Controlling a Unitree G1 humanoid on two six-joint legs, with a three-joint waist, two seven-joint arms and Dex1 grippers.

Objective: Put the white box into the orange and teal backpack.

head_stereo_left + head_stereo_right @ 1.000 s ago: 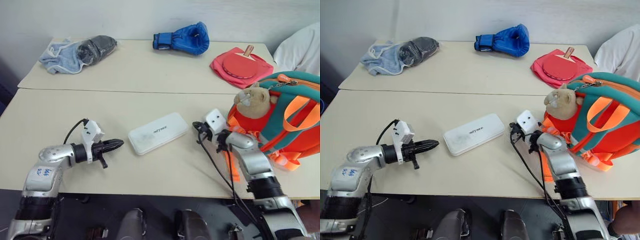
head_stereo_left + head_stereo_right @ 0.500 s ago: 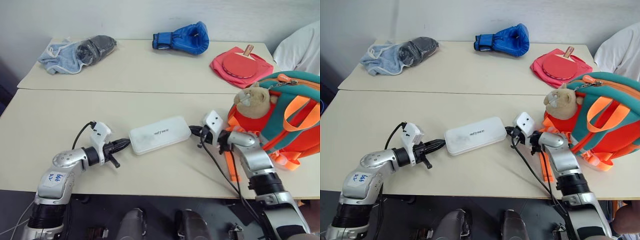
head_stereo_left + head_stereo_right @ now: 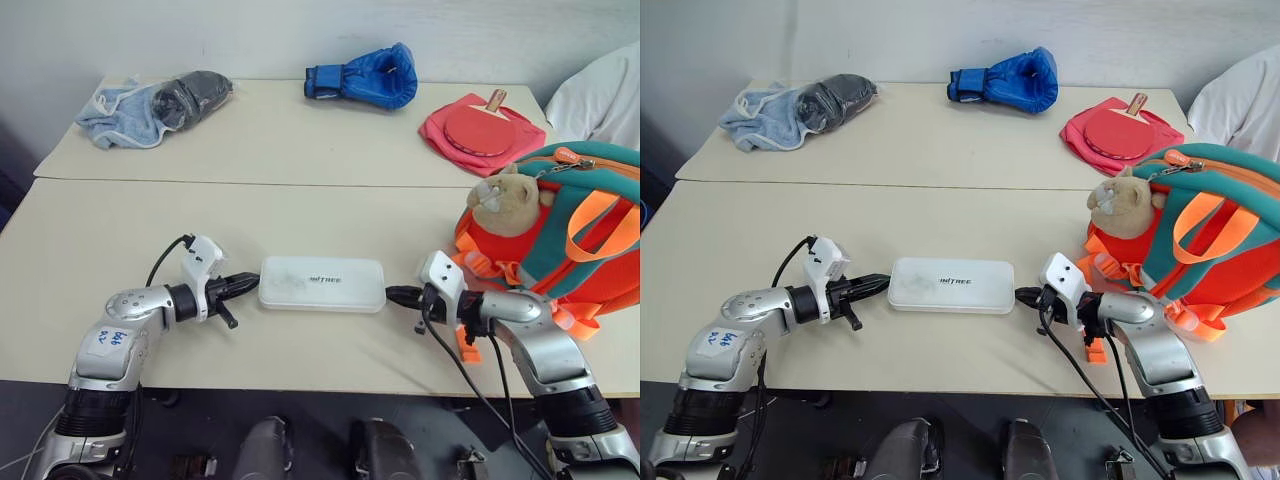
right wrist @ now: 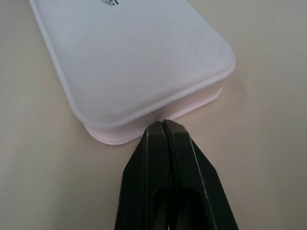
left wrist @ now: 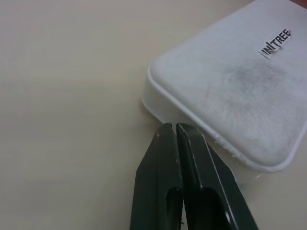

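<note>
White box [image 3: 322,284] lid lettering: "INITREE"

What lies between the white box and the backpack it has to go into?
The right claw and its arm, at the box's end nearest the backpack. Otherwise bare table. A plush animal hangs on the backpack's near side; its opening can't be made out.

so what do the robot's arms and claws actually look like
Both arms are silver metal with black joint sections. Each ends in a claw of two slim black tapered fingers: left claw, right claw. A small white camera block sits on each wrist, with a black cable looping off it. The left arm carries a white sticker with blue handwriting.
</note>
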